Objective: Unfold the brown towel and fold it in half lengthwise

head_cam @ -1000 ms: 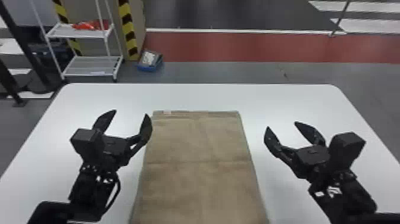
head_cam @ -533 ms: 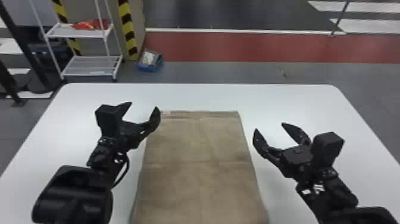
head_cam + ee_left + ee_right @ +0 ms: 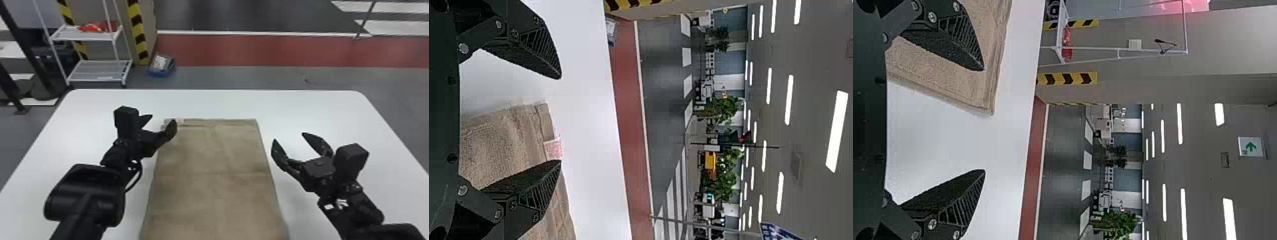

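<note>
The brown towel [image 3: 212, 178] lies flat on the white table, its far edge straight and a small pale tag at its far left corner. My left gripper [image 3: 162, 119] is open at that corner, one finger over the towel and the other off to its left. In the left wrist view the towel [image 3: 504, 140] and its tag [image 3: 553, 148] show near the open left gripper [image 3: 561, 119]. To the right of the towel, my right gripper [image 3: 289, 137] stands open over bare table. The right wrist view has the towel's corner [image 3: 995, 75] near one finger of the open right gripper [image 3: 984, 120].
The white table [image 3: 319, 108] extends around the towel on the left, far and right sides. Beyond it on the floor are a white shelf rack [image 3: 99, 71] and a blue bin [image 3: 161, 65].
My left gripper has moved right and slightly away, to the towel's far left corner. The right gripper has shifted left, closer to the towel's right edge. The towel has not moved.
</note>
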